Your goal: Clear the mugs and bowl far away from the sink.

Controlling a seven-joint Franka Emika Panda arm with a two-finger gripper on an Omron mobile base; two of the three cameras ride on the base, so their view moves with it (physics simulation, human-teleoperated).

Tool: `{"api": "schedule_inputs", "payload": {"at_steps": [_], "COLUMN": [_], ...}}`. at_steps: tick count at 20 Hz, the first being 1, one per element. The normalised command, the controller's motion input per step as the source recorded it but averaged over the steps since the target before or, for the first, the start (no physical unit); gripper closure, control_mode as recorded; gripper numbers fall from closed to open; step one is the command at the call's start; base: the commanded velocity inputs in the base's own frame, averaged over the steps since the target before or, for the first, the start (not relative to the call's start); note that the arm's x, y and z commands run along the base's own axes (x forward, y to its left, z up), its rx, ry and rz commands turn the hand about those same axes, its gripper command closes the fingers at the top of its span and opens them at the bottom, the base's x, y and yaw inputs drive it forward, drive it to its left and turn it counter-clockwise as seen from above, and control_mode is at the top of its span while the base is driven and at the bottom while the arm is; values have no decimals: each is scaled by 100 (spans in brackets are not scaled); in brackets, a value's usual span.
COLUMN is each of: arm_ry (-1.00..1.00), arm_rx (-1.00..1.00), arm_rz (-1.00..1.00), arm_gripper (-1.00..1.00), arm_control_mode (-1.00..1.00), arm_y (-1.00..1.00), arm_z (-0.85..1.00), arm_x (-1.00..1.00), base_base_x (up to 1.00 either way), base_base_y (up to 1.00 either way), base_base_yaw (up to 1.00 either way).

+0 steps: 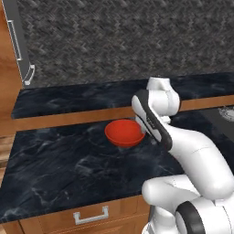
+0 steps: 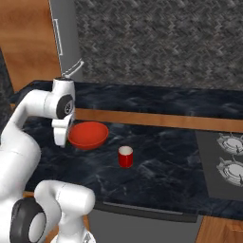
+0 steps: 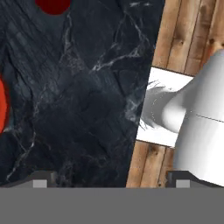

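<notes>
A glossy red-orange bowl sits on the black marble counter. A small red mug with a white inside stands upright a little to the bowl's right, nearer the counter's front. My gripper hangs pointing down just left of the bowl, above the counter. In the hand view the gripper is open with its tips wide apart over bare counter; the bowl's rim shows at the left edge and the mug at the top. The sink is out of view.
A stovetop with burners lies at the counter's right end. A wood-edged raised ledge runs behind the bowl. A steel appliance stands at the back left. A drawer handle sits under the counter's front edge.
</notes>
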Motion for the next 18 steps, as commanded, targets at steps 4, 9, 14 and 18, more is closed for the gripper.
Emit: {"api": "schedule_inputs", "payload": {"at_steps": [4, 9, 14, 18], "arm_ry": [-13, -15, -8, -2], "arm_rx": [-7, -5, -2, 0], "arm_rz": [54, 63, 63, 54], "arm_gripper": [-100, -100, -100, -100], "arm_control_mode": [-100, -100, -100, -100], "arm_y": [-23, -15, -16, -8], "arm_z": [57, 51, 21, 1], "arm_x": [-70, -36, -15, -5], "base_base_x": [0, 0, 0, 0], "base_base_y": [0, 0, 0, 0], "base_base_yaw": [0, 0, 0, 0]}}
